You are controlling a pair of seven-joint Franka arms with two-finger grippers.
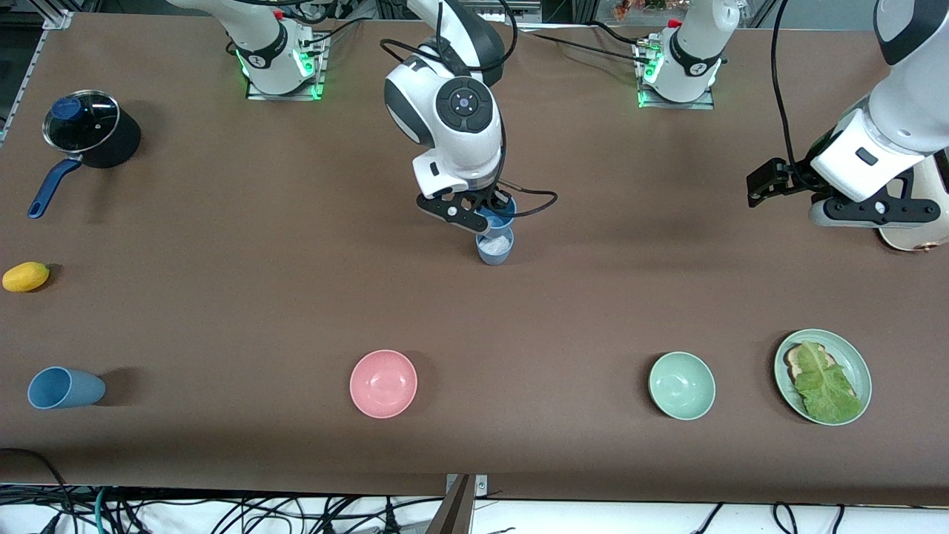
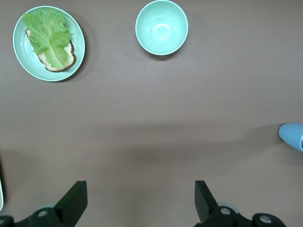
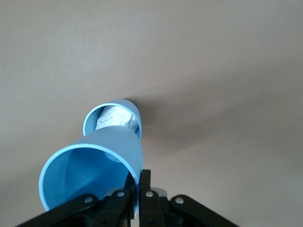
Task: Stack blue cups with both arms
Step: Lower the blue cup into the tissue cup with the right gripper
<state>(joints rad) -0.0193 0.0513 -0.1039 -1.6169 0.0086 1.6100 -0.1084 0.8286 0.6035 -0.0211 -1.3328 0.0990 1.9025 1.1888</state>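
The right gripper (image 1: 485,210) is clenched on the rim of a blue cup (image 3: 92,175), pinching the wall, held tilted just over a second, paler cup (image 1: 494,245) standing upright near the table's middle with something white crumpled inside. A third blue cup (image 1: 65,388) lies on its side near the front edge at the right arm's end. These thin plastic tumblers look light, stiff and slick — a rim pinch suits them. The left gripper (image 2: 139,203) waits over the left arm's end, jaws released.

A bright blue plastic cup (image 3: 92,165) hangs tilted in the right gripper (image 3: 135,189), just above an upright paler blue cup (image 3: 113,118) holding something white.
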